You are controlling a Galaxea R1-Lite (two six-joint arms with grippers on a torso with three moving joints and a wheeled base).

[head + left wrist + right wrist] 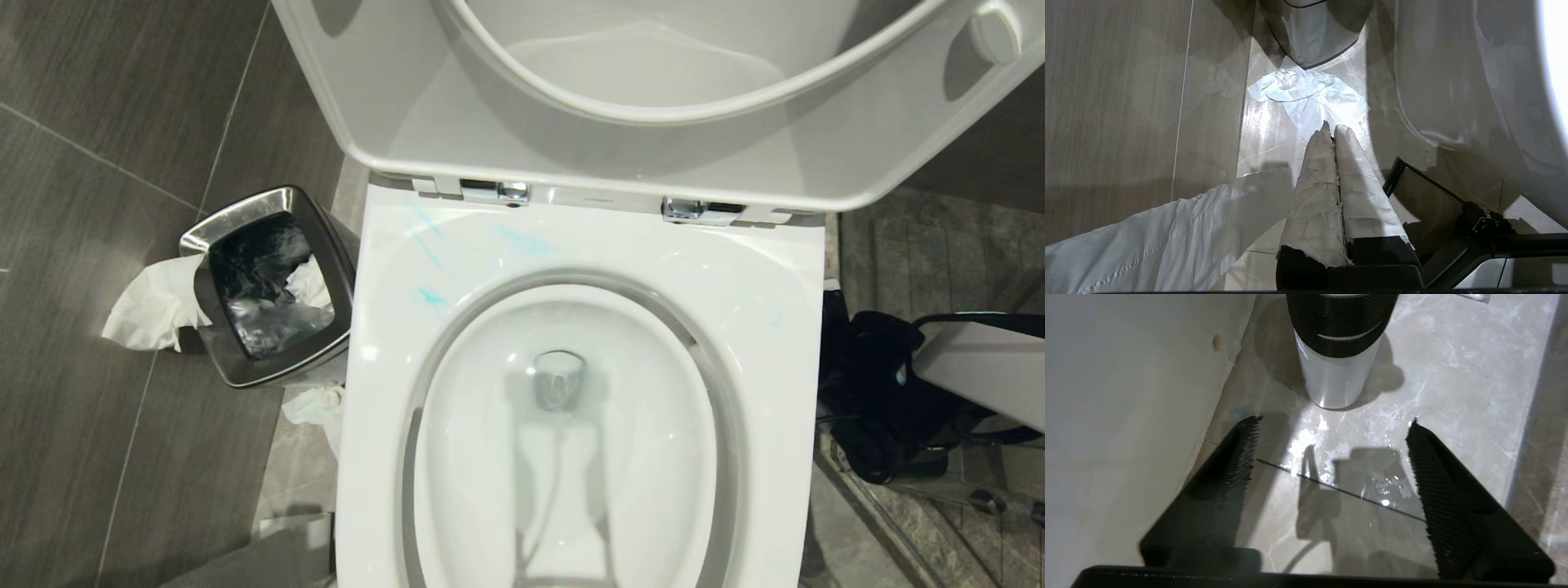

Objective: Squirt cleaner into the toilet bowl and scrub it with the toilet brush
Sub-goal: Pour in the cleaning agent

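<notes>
No readable text, labels, brands or numbers in any view. Only candidate: a tiny faint mark on the toilet bowl (571,245) rim, between the two chrome hinges (502,193) at the back, too small to make out. The steel waste bin (269,286) and the silver canister with the black mesh band (1337,355) on the floor show no lettering.

Square steel waste bin (269,286): on dark floor tiles, just left of the toilet, black liner inside. White tissue (151,306): 1 sheet draped over the bin's left rim; another crumpled sheet (314,404) on the floor beside it. Black-banded silver canister (1337,351): upright on wet marble floor.
</notes>
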